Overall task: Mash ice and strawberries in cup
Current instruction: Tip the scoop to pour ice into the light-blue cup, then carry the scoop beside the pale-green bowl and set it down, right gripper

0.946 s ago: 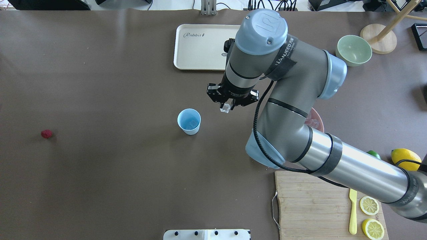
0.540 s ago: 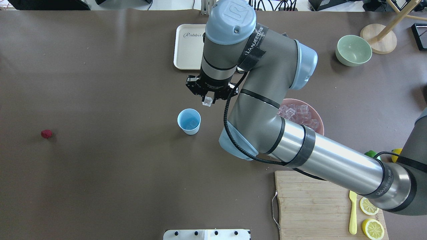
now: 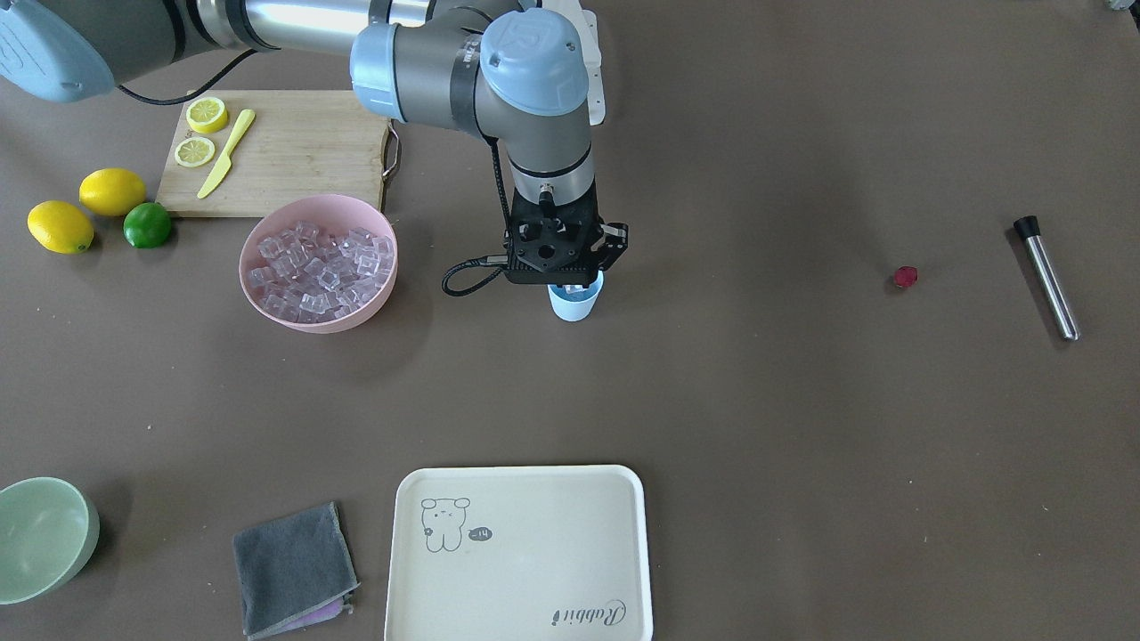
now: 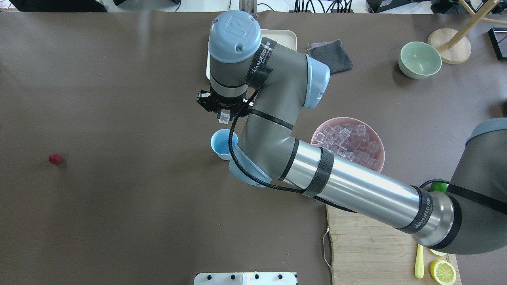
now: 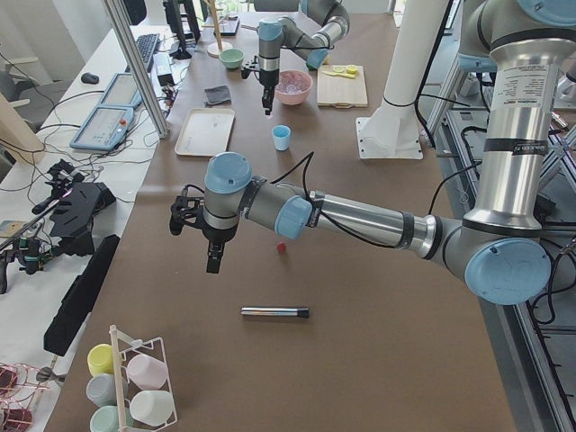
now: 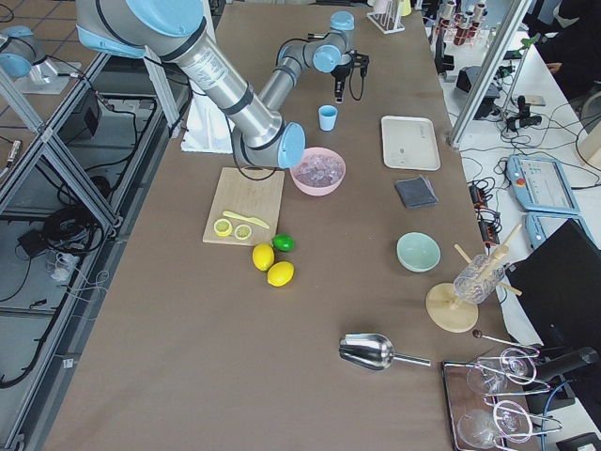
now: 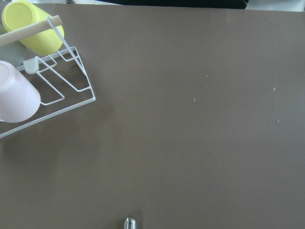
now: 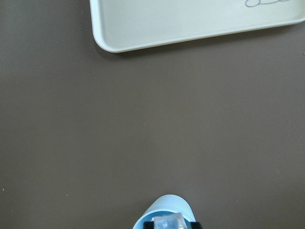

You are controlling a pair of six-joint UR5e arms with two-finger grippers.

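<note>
Front-facing view: the right gripper (image 3: 566,271) hangs directly over the cup (image 3: 571,307); the strawberry (image 3: 905,276) lies well apart from it, toward the robot's left. The tray (image 3: 534,543) reads "Rabbit"

Overhead: it pinches one ice cube (image 4: 224,117) above the cup. Best to centre over the rim and lower before releasing, or the cube may bounce out. The arm straps (image 4: 259,63) read "WANJEED"

Left side view: the left gripper (image 5: 213,261) hovers near the strawberry — whether parted or closed, I cannot tell

Right wrist view: the cube sits clamped just above the cup's mouth
</note>
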